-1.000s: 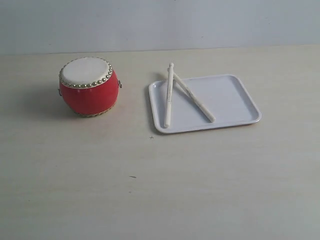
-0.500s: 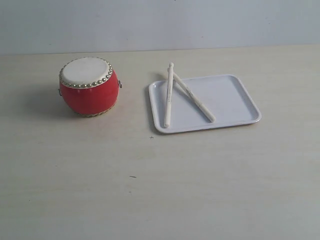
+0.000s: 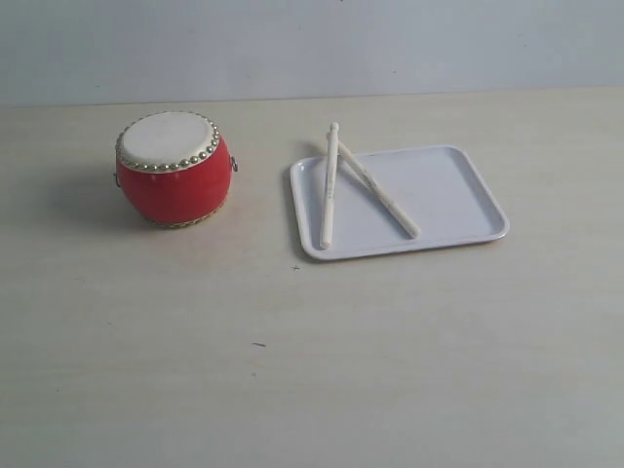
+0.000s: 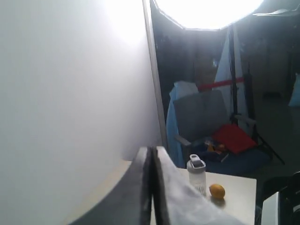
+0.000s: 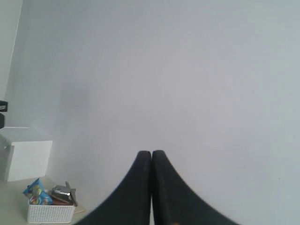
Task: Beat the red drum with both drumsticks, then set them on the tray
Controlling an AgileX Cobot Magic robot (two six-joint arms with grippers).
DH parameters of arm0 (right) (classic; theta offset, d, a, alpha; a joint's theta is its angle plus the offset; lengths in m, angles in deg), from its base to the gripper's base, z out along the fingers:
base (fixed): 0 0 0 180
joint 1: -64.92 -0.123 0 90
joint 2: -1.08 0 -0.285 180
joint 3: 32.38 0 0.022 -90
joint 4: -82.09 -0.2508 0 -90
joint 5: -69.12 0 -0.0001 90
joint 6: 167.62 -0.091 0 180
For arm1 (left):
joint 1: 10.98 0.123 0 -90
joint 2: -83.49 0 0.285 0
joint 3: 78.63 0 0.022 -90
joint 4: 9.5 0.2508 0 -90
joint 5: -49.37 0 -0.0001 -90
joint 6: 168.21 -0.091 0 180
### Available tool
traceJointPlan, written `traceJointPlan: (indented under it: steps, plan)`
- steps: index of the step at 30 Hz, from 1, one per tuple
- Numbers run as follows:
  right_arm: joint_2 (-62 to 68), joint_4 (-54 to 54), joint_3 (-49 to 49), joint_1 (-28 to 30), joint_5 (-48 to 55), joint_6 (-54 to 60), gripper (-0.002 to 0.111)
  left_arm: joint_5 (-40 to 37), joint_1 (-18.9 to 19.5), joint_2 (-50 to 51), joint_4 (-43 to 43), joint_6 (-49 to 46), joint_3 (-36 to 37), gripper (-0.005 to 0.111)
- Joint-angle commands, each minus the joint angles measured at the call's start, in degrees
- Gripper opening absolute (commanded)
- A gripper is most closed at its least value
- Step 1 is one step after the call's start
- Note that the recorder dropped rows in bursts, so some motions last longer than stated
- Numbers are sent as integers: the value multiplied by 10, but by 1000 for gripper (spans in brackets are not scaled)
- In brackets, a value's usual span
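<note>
Nothing had moved since the earlier frames. Two slim, pale cream wooden drumsticks [image 3: 330, 185] lay on the flat white plastic tray [image 3: 458, 195], meeting at their far ends. One ran nearly straight away from the camera, and the other slanted toward the near right. The glossy red barrel drum [image 3: 174, 171] stood well apart on the left. The left gripper [image 4: 151, 151] and right gripper [image 5: 151, 153] were pinched closed and empty. This was probably the start, so each arm would need to descend, open and take a stick.
</note>
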Motion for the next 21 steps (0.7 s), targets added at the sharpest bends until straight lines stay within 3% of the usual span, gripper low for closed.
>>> traceJointPlan:
  steps: [1,7,13,21]
  plan:
    - [-46,20,-30,0,-31,-7,0,82,18,-98,3,7,93,0]
    - [-128,21,-122,0,-108,-9,0,89,102,-200,-3,6,199,0]
    - [-230,20,-255,0,-185,-19,0,90,236,-296,-21,-4,288,0]
    - [-374,7,-453,0,-305,-37,0,56,406,-414,-141,-100,335,0]
